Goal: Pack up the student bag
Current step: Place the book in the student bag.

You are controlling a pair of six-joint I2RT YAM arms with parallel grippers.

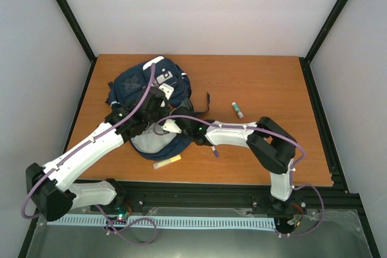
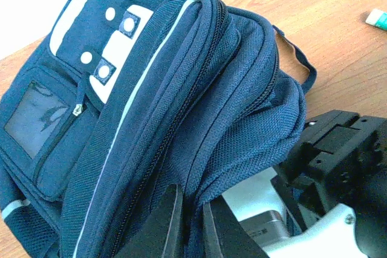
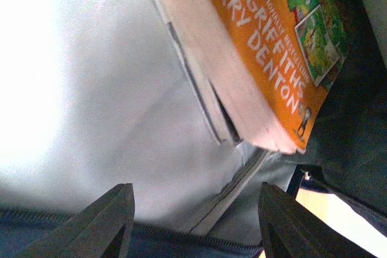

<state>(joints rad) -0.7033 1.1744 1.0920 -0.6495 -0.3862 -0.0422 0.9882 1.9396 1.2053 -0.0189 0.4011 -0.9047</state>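
Orange-covered book (image 3: 260, 58) inside the open navy student bag (image 2: 181, 101).

The table (image 1: 272, 83) lies open right of the student bag (image 1: 130, 83), bar 1 glue stick (image 1: 237, 110). Inside it, an orange book (image 3: 260, 46) stands before the right gripper (image 3: 195, 197).

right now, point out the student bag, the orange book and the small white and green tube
student bag (image 1: 130, 83), top view, navy front panel
orange book (image 3: 257, 37), right wrist view, cover lettering
small white and green tube (image 1: 237, 110), top view, its middle
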